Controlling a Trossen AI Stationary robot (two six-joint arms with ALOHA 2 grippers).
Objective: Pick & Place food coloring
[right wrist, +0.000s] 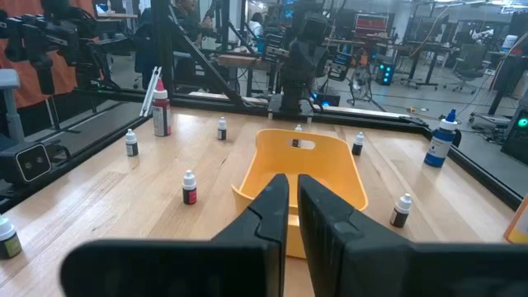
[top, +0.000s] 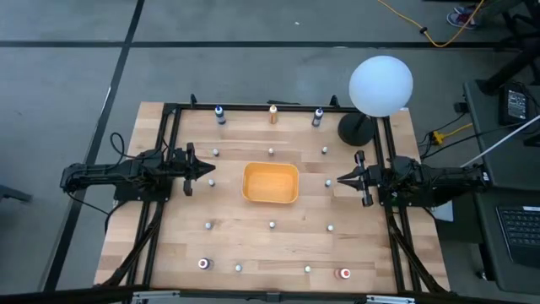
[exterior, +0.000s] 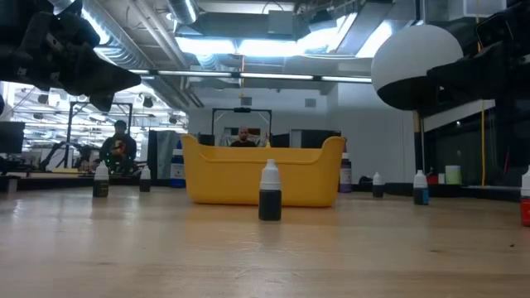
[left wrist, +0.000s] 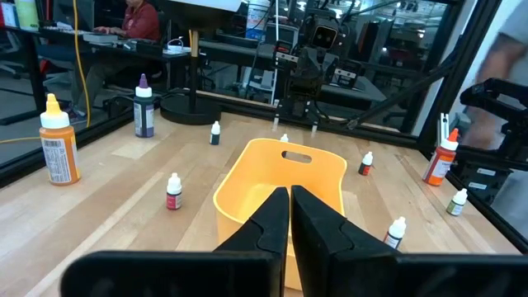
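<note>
Several tiny food coloring bottles, such as one (top: 272, 225) near the middle and one (exterior: 270, 192) with a dark body, stand upright on the wooden table around an orange-yellow tray (top: 270, 183). My left gripper (top: 213, 169) hovers level at the tray's left, shut and holding nothing. My right gripper (top: 339, 179) hovers level at the tray's right, likewise shut and holding nothing. Both point at the tray (left wrist: 285, 177), which each wrist view shows past its shut fingers. Small bottles (right wrist: 190, 187) (left wrist: 173, 192) stand to either side of the tray.
Three larger bottles (top: 219, 115) (top: 273, 114) (top: 318, 116) stand along the far edge. A white globe lamp (top: 381, 84) on a dark base stands at the far right corner. A black frame (top: 169, 110) rims the table. People sit at desks in the room beyond.
</note>
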